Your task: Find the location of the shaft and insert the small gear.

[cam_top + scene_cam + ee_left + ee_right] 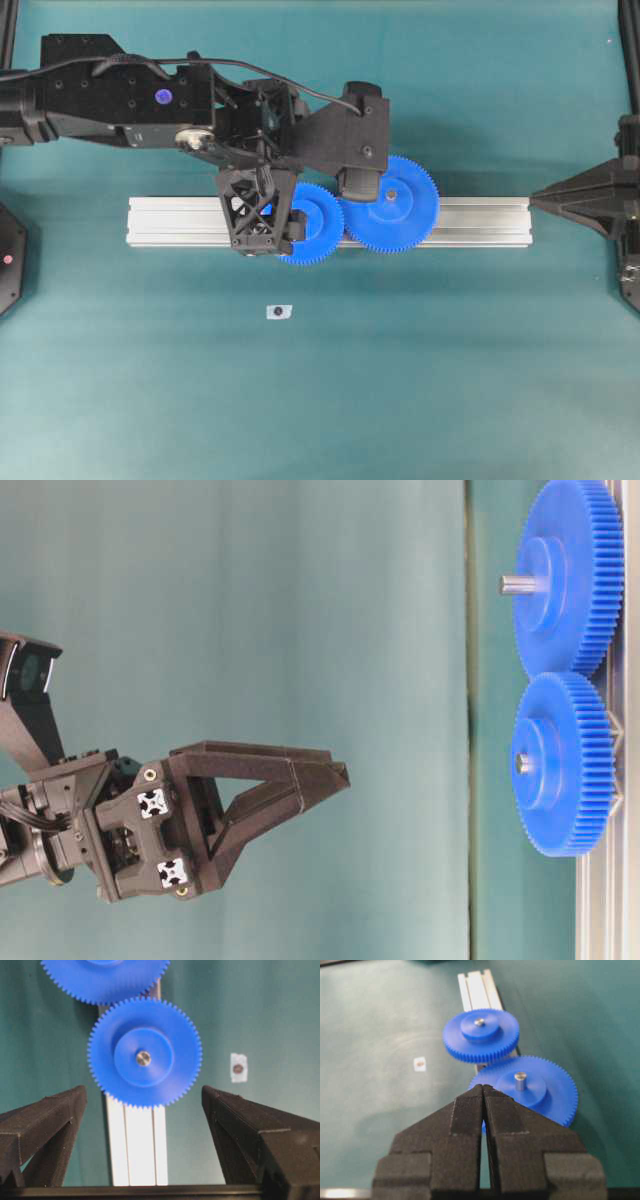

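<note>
1. Apparently the insertion is done: the small gear (145,1053) is seated on the aluminium rail (170,220), with a silvery pin tip, taken to be the shaft (143,1057), showing flush in its hub hole. The butterfly-shaped base isn't visible; hidden under the gear if present.
2. Teeth of the small gear are meshed w/ the larger gear (392,205), which is sat on the same rail toward its right end, grey centre pin standing proud.
3. The left gripper (144,1125) is held above the small gear, jaws spread wide to either side, nothing between them; gear not touched, clear gap seen in the table-level view.
4. The right gripper (483,1095) is parked at the right edge of the surface, fingers pressed together, nothing gripped.
5. Left to do, judged: little beyond backing the left arm off; full seating depth can't be confirmed from these views.
6. Surface: teal mat (450,380), flat, mostly bare. The rail is laid across its middle, parallel to the front edge. A small white tag w/ a dark dot (279,312) is lying in front of the rail, well apart from it.
7. Room: nothing beyond the mat is shown except black arm bases at the left and right edges.
</note>
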`<state>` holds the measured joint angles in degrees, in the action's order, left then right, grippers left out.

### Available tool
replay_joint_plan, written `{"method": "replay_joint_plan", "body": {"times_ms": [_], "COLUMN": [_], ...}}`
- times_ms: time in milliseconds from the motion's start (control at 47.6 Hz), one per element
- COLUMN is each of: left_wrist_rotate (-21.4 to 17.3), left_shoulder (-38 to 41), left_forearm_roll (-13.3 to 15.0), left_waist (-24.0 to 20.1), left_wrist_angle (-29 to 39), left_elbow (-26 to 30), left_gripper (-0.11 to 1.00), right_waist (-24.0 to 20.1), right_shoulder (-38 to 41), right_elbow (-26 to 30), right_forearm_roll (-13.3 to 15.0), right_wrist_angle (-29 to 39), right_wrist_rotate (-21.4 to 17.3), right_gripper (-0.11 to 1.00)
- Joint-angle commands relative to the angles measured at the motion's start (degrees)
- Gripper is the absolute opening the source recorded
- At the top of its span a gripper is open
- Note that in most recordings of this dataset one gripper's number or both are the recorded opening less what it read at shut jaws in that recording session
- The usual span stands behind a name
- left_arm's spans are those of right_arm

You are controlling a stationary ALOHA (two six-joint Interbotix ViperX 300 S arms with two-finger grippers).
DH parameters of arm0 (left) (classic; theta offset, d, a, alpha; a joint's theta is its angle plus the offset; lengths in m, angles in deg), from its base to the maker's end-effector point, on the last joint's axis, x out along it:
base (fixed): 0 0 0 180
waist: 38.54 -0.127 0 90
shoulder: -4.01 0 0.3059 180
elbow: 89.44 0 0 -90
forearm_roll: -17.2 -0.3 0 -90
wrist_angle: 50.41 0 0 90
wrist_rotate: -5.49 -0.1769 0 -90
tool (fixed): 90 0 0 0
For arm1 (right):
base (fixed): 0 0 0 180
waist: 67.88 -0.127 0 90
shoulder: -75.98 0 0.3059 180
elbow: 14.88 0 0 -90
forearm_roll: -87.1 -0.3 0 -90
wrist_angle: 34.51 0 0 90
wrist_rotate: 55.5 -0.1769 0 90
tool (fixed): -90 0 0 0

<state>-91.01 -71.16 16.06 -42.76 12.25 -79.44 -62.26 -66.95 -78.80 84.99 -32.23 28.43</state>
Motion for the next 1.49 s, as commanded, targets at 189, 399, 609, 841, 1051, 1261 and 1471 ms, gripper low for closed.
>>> {"method": "replay_joint_plan", "body": {"times_ms": [189,399,609,841,1051,1261,1471], "left_wrist_rotate": [0.5,1.8,1.9,2.2,2.2,2.2,2.1], "left_shoulder": [-2.4,-2.4,-2.5,-2.5,-2.5,-2.3,-2.1], "left_forearm_roll": [-0.2,-0.2,-0.2,-0.2,-0.2,-0.2,-0.2], "left_waist": [0.2,0.2,0.1,0.2,0.1,0.2,0.2], "left_wrist_angle": [-0.1,-0.1,-0.1,-0.1,-0.1,-0.1,0.0], "left_elbow": [0.5,0.5,0.5,0.6,0.5,0.5,0.5], "left_gripper": [0.90,0.90,0.90,0.90,0.90,0.90,0.90], "right_waist": [0.2,0.2,0.2,0.2,0.2,0.2,0.2], "right_shoulder": [0.4,0.4,0.4,0.4,0.4,0.4,0.4], "right_elbow": [0.5,0.4,0.4,0.3,0.3,0.3,-0.2], "right_forearm_roll": [0.0,0.0,0.0,0.0,0.0,0.0,0.0], "right_wrist_angle": [-0.3,-0.4,-0.5,-0.5,-0.4,-0.4,-0.6], "right_wrist_rotate": [-0.5,-0.5,-0.5,-0.5,-0.5,-0.5,-0.5], "right_gripper": [0.00,0.00,0.00,0.00,0.00,0.00,0.00]}}
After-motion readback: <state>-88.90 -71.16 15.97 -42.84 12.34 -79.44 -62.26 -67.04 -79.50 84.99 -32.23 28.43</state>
